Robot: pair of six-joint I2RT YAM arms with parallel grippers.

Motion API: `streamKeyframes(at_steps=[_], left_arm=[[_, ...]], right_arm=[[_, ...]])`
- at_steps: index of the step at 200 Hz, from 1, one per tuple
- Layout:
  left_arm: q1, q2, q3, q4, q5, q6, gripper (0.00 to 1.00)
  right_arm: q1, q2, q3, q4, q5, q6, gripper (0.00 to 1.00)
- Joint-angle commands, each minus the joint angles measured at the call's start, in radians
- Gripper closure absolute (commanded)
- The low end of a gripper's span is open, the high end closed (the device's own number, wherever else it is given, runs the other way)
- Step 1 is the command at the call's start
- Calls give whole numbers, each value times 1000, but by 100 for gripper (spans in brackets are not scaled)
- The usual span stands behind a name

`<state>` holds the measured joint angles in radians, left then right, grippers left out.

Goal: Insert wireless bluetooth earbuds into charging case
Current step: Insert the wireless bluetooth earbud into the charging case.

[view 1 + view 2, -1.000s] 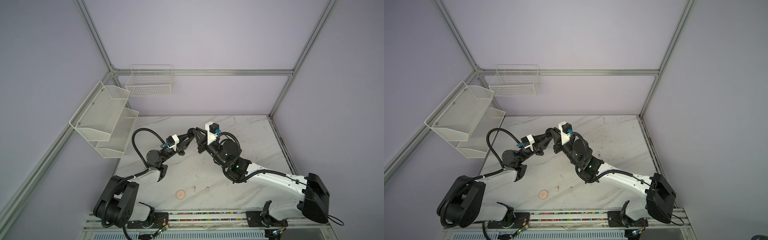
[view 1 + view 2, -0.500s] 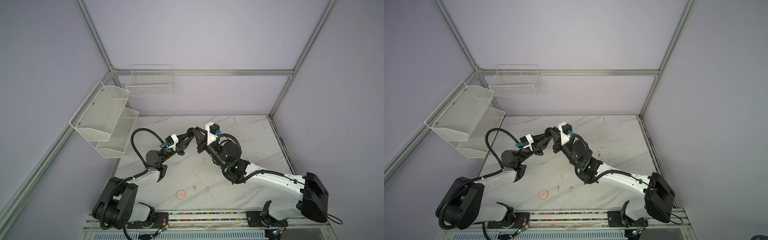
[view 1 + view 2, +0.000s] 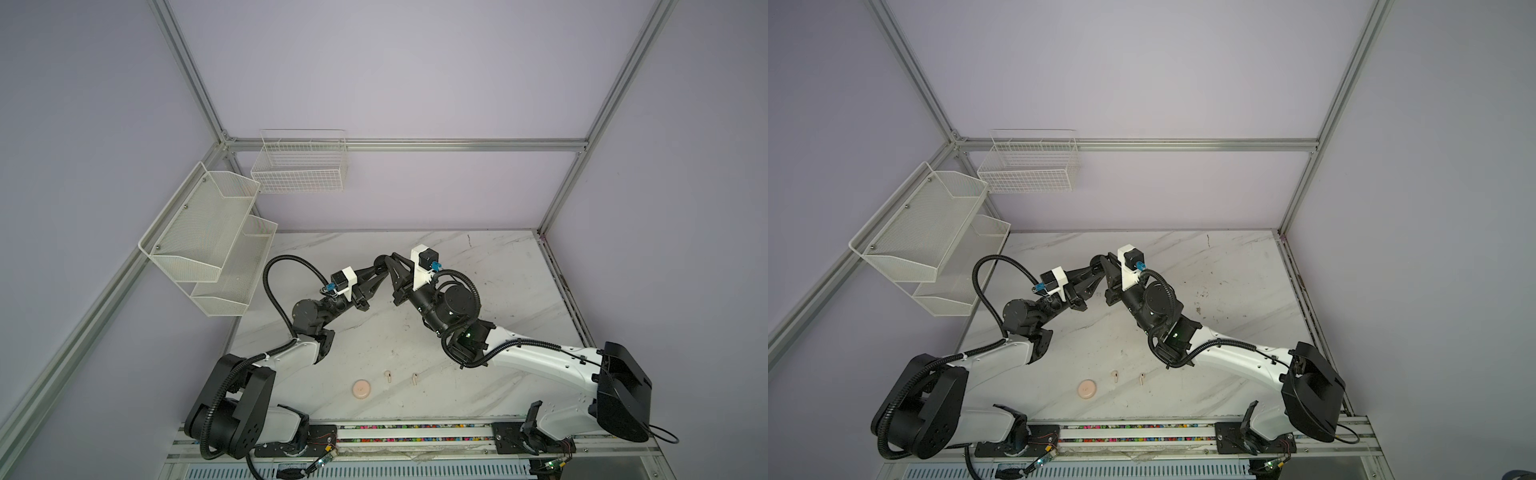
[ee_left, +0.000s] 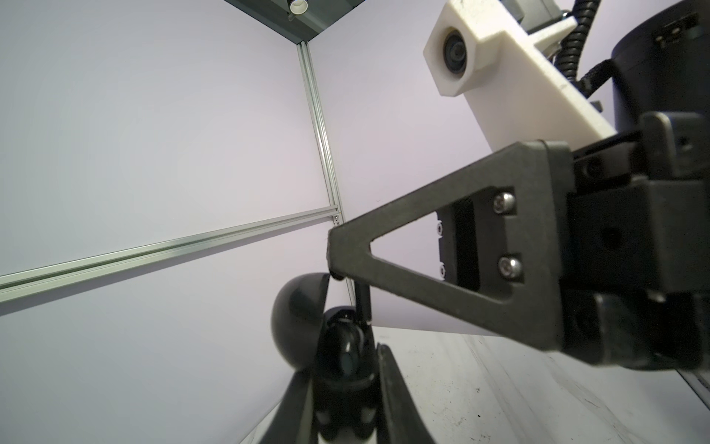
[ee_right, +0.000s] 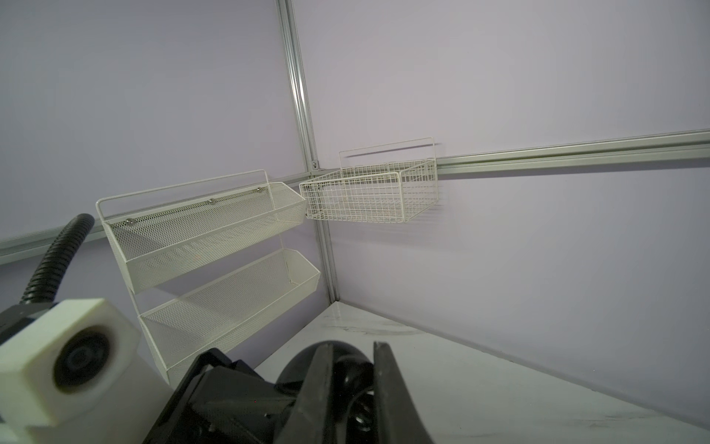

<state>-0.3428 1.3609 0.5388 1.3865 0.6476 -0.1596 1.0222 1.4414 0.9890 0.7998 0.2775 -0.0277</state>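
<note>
White arms (image 3: 540, 361) carry black joints (image 3: 307, 316), ribbed black cables (image 3: 267, 286), white camera blocks (image 4: 480, 50) and silver-screwed triangular black pincers (image 4: 334, 253).

surface: white marble-veined table (image 3: 498, 270) | near front edge: round pinkish-cream case (image 3: 362, 390) laid flat | beside it: pale earbud (image 3: 388, 376), then second pale earbud (image 3: 414, 378), set apart | right side: dark specks (image 3: 1202, 294) scattered

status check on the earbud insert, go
Left gripper shut on open black case. Right gripper shut on a black earbud, stem at the case. Two pale earbuds loose on table. Path clear.
</note>
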Motion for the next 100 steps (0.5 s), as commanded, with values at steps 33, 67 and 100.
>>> streamKeyframes(at_steps=[33,67,100], left_arm=[[-12,-52,17,116,6,-24,100],[-12,-65,10,115,-6,-32,100],[-13,-75,3,116,-3,-41,100]], right_arm=[[7,49,-54,45,48,-30,100],[9,62,-80,96,66,-64,100],[9,54,-100,114,88,-79,100]])
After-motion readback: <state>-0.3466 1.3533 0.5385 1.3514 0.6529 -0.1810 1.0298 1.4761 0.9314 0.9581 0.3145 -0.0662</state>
